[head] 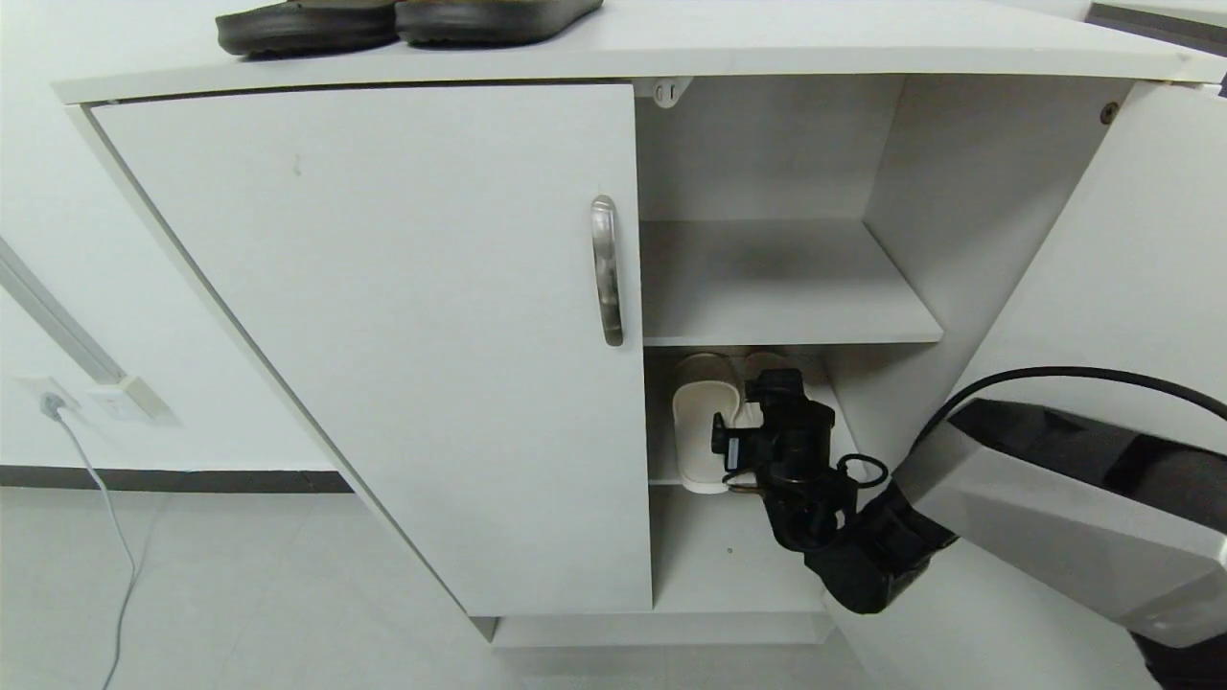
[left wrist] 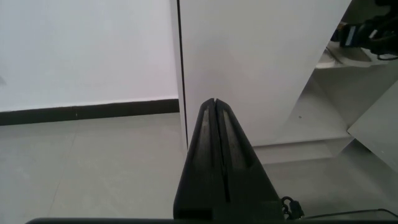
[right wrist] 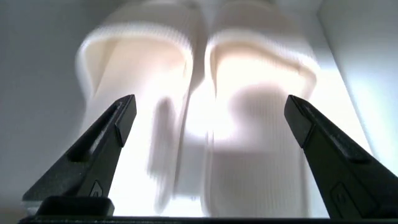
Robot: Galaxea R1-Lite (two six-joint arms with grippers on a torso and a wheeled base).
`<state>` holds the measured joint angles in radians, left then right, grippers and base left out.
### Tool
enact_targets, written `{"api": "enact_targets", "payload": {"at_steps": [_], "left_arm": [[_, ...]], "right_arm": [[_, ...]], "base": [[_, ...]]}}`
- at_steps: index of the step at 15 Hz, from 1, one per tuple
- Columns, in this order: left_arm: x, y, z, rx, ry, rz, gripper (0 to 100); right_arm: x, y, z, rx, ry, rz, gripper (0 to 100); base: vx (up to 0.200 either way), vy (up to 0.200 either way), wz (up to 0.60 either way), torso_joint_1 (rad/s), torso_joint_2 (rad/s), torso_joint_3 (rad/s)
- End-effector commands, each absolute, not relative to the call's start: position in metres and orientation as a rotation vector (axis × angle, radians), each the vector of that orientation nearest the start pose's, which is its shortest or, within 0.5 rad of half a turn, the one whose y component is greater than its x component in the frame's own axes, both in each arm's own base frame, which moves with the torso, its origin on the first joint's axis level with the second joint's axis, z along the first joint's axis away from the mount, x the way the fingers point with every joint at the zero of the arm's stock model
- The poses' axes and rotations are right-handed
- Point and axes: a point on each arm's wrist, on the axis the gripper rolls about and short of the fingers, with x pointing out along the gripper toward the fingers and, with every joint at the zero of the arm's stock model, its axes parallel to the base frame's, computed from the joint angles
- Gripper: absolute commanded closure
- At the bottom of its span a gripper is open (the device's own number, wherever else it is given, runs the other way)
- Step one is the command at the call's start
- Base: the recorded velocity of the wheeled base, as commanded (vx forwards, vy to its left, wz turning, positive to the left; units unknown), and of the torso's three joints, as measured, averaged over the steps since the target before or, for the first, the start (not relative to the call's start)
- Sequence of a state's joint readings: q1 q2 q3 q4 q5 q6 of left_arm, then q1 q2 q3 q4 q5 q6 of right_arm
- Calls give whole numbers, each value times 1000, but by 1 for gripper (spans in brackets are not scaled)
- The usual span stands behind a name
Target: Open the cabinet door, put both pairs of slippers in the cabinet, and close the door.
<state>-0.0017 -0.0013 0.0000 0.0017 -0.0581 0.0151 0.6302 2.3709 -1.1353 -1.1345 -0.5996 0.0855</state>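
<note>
Right gripper (right wrist: 209,104): fingers spread wide, holding nothing, inside cabinet (head: 767,57), facing white slippers (right wrist: 149,68) on lower shelf | Left gripper (left wrist: 214,109): closed, empty, low outside cabinet | Dark slippers (head: 403,21): on cabinet top | Right door (head: 1131,249) open, left door (head: 383,335) closed.

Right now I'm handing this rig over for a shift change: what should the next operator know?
Right pincer: open, just in front of the white slippers on a lower shelf in the cabinet.
Left pincer: shut, empty, low near the cabinet.
Done: right door open, white pair inside.
Left: dark slippers on the cabinet top go in; then close the door.
</note>
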Motion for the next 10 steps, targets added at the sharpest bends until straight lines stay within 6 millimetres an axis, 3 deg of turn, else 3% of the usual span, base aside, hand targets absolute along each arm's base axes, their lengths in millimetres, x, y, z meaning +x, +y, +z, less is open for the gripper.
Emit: {"api": "enact_targets", "payload": {"at_steps": [1,4,10], "left_arm": [[-23,-1,75,15,1,-58,100],[-23,-1,75,11,1,-58,100],[-23,-1,75,8,1,-57,100]], "right_arm": [[310,243,77,33,74,95,0],[280,240,77,18,89,139,0],[279,243,71,9,98,145,0]], "base": [[0,0,0,0,0,0],[0,0,0,0,0,0],[0,0,0,0,0,0]]}}
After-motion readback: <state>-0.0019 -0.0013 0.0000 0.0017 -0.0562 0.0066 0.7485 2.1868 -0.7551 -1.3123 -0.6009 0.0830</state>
